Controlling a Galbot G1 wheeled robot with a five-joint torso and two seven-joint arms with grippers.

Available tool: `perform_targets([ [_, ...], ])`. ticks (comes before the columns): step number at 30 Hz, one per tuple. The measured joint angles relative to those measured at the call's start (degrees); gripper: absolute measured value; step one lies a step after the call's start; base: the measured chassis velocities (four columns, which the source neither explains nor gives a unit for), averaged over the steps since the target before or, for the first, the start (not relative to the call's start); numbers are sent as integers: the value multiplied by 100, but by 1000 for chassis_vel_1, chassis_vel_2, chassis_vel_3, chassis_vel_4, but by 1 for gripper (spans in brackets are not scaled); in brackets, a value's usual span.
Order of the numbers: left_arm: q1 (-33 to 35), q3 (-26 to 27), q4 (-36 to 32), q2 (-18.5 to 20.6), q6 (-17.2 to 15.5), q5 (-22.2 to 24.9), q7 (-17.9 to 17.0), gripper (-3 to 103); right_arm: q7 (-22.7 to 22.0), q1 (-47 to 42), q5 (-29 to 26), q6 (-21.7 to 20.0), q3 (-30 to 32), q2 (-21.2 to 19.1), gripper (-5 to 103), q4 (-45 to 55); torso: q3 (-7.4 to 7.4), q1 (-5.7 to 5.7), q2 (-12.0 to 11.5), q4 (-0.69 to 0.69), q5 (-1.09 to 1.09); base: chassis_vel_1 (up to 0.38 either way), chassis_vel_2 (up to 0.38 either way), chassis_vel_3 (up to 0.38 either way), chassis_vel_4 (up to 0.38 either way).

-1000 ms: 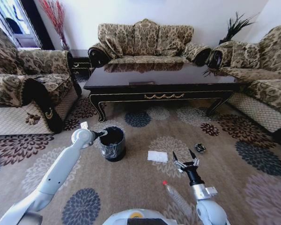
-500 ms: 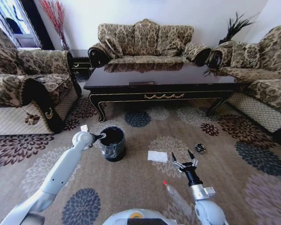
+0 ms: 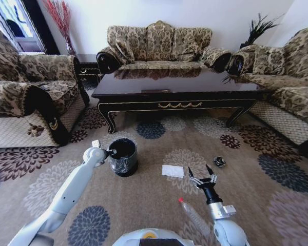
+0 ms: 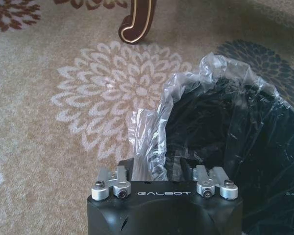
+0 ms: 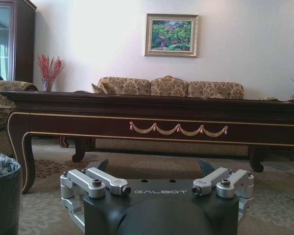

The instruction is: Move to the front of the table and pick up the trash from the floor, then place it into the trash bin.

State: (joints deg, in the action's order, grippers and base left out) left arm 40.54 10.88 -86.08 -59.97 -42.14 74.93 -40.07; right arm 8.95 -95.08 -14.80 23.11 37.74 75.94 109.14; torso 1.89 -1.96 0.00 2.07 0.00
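Leftward, the left gripper point(image 3: 111, 150), jaws unreadable, touches the trash bin point(image 3: 123, 157) rim and might snag its liner, while the paper point(image 3: 172, 170), bottle point(image 3: 193, 215) and wrapper point(image 3: 219, 162) surround the splayed, empty right gripper point(image 3: 201, 173).

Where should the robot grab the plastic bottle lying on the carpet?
Probably around the middle of its body, coming straight down from above. The bottle lies flat on the carpet, red cap pointing away from the robot, so its round sides are free for the fingers to close across. The open right gripper hovers just beyond it.
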Motion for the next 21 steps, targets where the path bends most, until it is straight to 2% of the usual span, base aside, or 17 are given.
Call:
perform_targets([
  [1,6,7,4,-6,0,-1,2,52,0,0,3,1,0,0,100,-2,0,0,0,0,0,0,0,0,0],
  [2,6,7,4,-6,0,-1,2,52,0,0,3,1,0,0,100,-2,0,0,0,0,0,0,0,0,0],
  [6,37,35,-74,-5,0,-6,-14,30,0,2,13,6,-2,1,100,-14,0,0,0,-2,0,0,0,0,0],
  [7,37,35,-74,-5,0,-6,-14,30,0,2,13,6,-2,1,100,-14,0,0,0,-2,0,0,0,0,0],
  [10,96,51,-219,34,5,11,-54,14,0,20,17,7,-19,4,100,-31,0,0,0,0,-1,0,0,0,0],
  [12,121,62,-271,51,3,22,-71,14,0,31,20,7,-31,5,100,-39,1,0,0,2,-1,0,0,0,0],
  [14,177,94,-377,96,-3,55,-88,7,0,48,24,8,-51,5,100,-52,1,0,0,1,-1,0,0,0,0],
  [16,252,162,-504,163,2,62,-116,3,0,64,31,8,-73,6,100,-74,1,0,0,1,-2,0,0,0,0],
  [19,359,249,-668,247,0,60,-117,3,0,80,36,8,-93,7,100,-95,0,0,0,0,2,0,0,0,0],
  [21,529,351,-860,336,-1,26,-138,3,0,94,36,8,-104,-4,100,-116,1,0,0,-1,-3,0,0,0,0],
])
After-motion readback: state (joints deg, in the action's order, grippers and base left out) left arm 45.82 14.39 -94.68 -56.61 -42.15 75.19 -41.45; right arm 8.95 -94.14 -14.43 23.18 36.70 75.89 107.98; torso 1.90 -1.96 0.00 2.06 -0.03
